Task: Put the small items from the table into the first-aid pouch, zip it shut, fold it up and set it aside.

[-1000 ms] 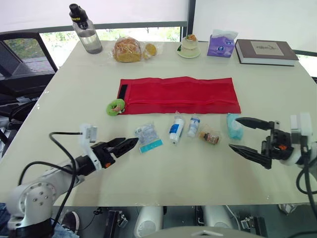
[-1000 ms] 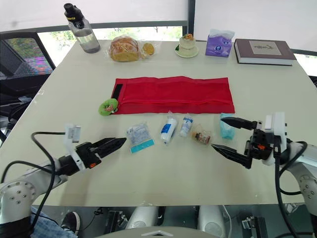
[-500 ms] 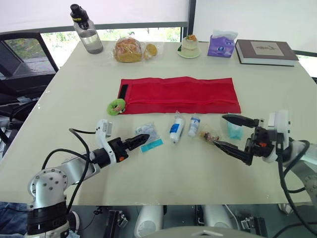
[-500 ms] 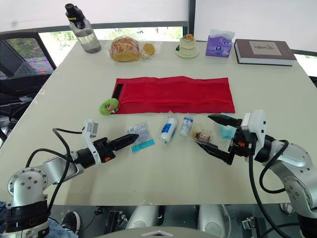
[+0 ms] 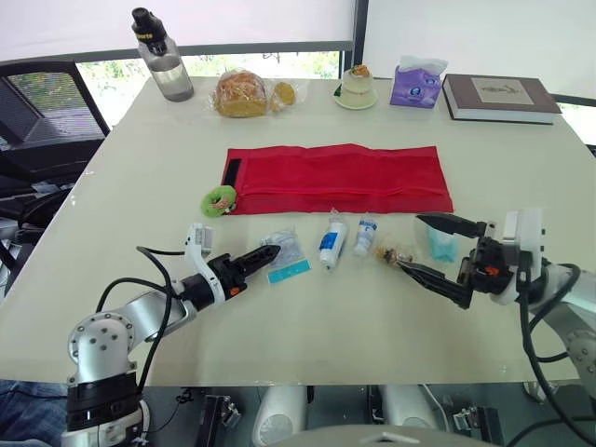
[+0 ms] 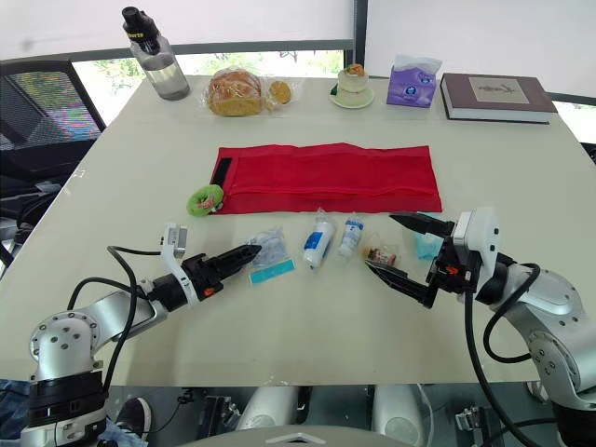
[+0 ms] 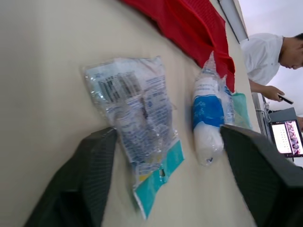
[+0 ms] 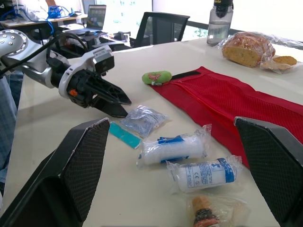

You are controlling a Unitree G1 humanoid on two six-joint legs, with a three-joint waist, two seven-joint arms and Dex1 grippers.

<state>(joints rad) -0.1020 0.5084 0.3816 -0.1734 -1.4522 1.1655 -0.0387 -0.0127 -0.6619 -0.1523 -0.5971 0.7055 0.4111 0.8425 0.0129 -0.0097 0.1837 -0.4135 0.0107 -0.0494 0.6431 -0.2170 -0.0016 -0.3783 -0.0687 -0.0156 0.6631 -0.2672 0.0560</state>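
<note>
Reading left hand point(image 5: 270, 253) as open: fingers apart, low on the bench point(image 5: 307, 317), tips straddling the near edge of the clear packet with teal strip point(image 5: 281, 255); can't tell contact. Bandage roll point(image 5: 331, 240) just past that packet, off the hand's right finger. Right hand point(image 5: 411, 242) spread wide, gripping nothing, pointed across toward the left hand. Small brown-capped wrapped item point(image 5: 396, 254) right at its tips, teal sachet point(image 5: 438, 244) beside its upper finger, labelled vial pack point(image 5: 364, 237) a little ahead of it. Red pouch point(image 5: 340, 177) flat and unfolded, well beyond both hands, with the small items lined up on the bench between. Green fuzzy thing point(image 5: 220, 200) touching the pouch end on the left hand's side.
</note>
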